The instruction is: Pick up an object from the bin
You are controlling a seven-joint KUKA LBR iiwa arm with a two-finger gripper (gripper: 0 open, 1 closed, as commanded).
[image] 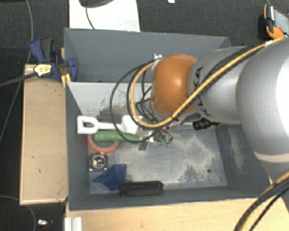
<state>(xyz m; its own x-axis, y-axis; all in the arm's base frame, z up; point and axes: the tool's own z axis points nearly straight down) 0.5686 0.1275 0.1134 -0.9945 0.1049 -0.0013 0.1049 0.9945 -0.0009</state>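
My gripper point(155, 139) hangs low over the bin floor near its middle, mostly hidden under the arm's orange cover. Just to its left lies a green, elongated thing point(111, 136), whose right end reaches the gripper. A white tool with a looped handle point(94, 125) lies above the green thing, its wider end pointing towards the gripper. An orange ring point(104, 145) lies partly under the green thing. I cannot tell whether anything sits between the fingers.
A small round metal thing point(98, 161) lies by the left wall. A crumpled blue piece point(111, 176) and a black bar point(140, 188) lie along the front wall. The arm and its cables cover the bin's right and back.
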